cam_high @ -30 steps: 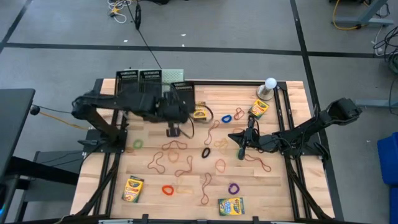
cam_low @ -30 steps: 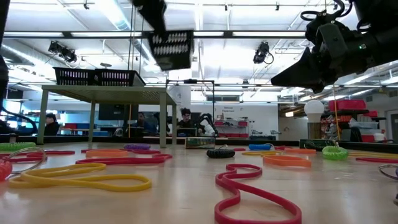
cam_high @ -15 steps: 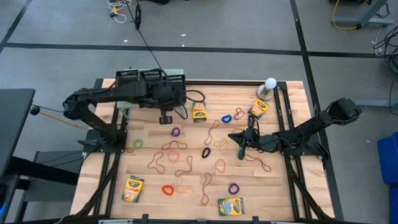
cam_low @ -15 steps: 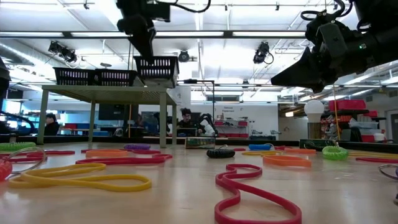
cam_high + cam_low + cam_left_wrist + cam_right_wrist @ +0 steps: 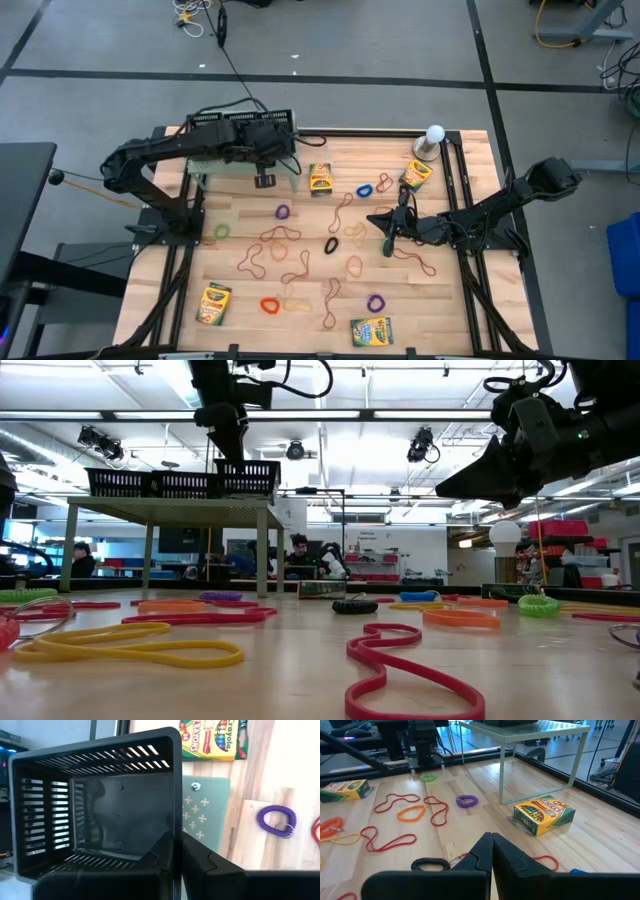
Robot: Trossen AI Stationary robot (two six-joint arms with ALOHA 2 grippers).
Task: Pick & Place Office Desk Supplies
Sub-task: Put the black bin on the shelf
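My left gripper (image 5: 270, 143) is over the pale green perforated stand (image 5: 225, 158) at the table's far left and is shut on a black mesh tray (image 5: 95, 805). That tray (image 5: 246, 476) sits at the stand's top (image 5: 170, 503), in a row with two other mesh trays (image 5: 120, 482) (image 5: 185, 484). My right gripper (image 5: 388, 243) hangs shut over the rubber bands right of the table's middle, and touches nothing. Rubber bands (image 5: 282, 212) of several colours lie scattered on the wood. Several crayon boxes (image 5: 320, 178) (image 5: 214, 304) lie flat among them. My left gripper pinches the tray's wall on the table's near side (image 5: 176, 827), at its rim, with one finger (image 5: 159, 856) inside the tray and the other (image 5: 202, 862) outside. The fingers come from above, pointing down. The tray is upright, its bottom at the stand's top.
A white globe on a grey base (image 5: 434, 138) stands at the far right, with a crayon box (image 5: 416, 174) beside it. Another box (image 5: 371, 331) lies at the near edge. A purple coiled band (image 5: 276, 819) lies near the stand's foot. People show in the room behind.
My left gripper has carried the mesh tray from above the table's middle toward the far edge and the left, then lowered it. The tray has come down to the stand's top, beside the other two trays. The right arm has kept still.
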